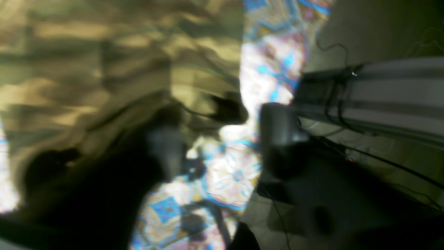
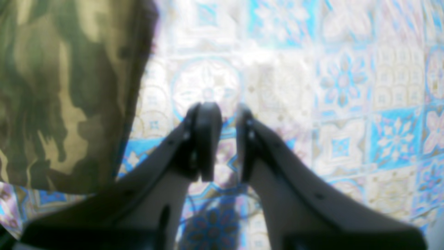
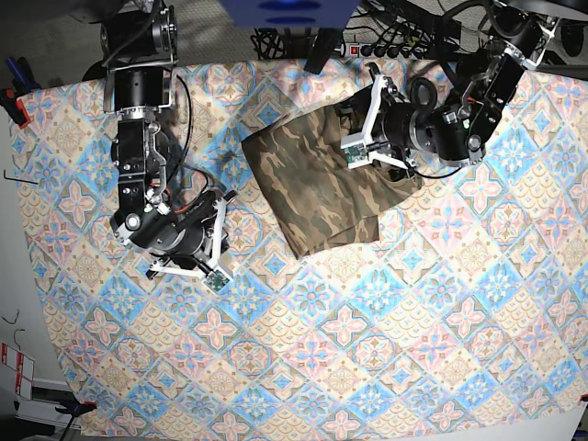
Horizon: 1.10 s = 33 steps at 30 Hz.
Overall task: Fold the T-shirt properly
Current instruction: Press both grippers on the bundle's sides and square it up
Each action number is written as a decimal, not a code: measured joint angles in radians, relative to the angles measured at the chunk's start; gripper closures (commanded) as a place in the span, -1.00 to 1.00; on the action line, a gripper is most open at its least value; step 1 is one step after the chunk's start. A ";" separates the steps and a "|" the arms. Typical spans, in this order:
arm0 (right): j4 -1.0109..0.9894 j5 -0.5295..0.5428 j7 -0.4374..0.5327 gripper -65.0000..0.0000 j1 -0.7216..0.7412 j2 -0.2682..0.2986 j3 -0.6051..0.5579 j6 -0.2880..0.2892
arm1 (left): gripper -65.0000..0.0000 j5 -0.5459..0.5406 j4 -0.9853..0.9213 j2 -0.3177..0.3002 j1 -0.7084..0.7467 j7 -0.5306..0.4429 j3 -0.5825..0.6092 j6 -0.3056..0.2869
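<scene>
The T-shirt (image 3: 317, 179), in camouflage print, lies folded into a rough rectangle on the tablecloth at the top middle of the base view. My left gripper (image 3: 354, 130) sits at the shirt's right-hand edge. In the blurred left wrist view its jaws (image 1: 222, 139) stand apart, straddling the edge of the T-shirt (image 1: 104, 62). My right gripper (image 3: 220, 241) rests over bare tablecloth to the left of the shirt. In the right wrist view its fingers (image 2: 208, 139) have a narrow gap with nothing between them, and the T-shirt (image 2: 62, 90) is beside it at the left.
The blue-and-cream patterned tablecloth (image 3: 367, 349) covers the whole table. Cables and a power strip (image 3: 386, 41) lie beyond the far edge. A metal rail with cables (image 1: 381, 93) runs past the table's side in the left wrist view.
</scene>
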 measured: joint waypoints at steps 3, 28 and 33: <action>0.000 0.002 -0.005 0.70 -0.021 -0.002 0.021 0.000 | 1.00 0.055 0.000 0.006 0.011 -0.003 0.026 0.000; -0.014 0.002 0.006 0.70 -0.039 0.085 -0.085 0.000 | 1.00 0.555 -0.354 0.210 -0.060 -0.133 0.006 -0.015; -0.013 0.006 0.007 0.70 -0.038 0.098 -0.198 0.003 | 1.00 0.587 -0.364 0.208 -0.084 -0.134 -0.093 -0.003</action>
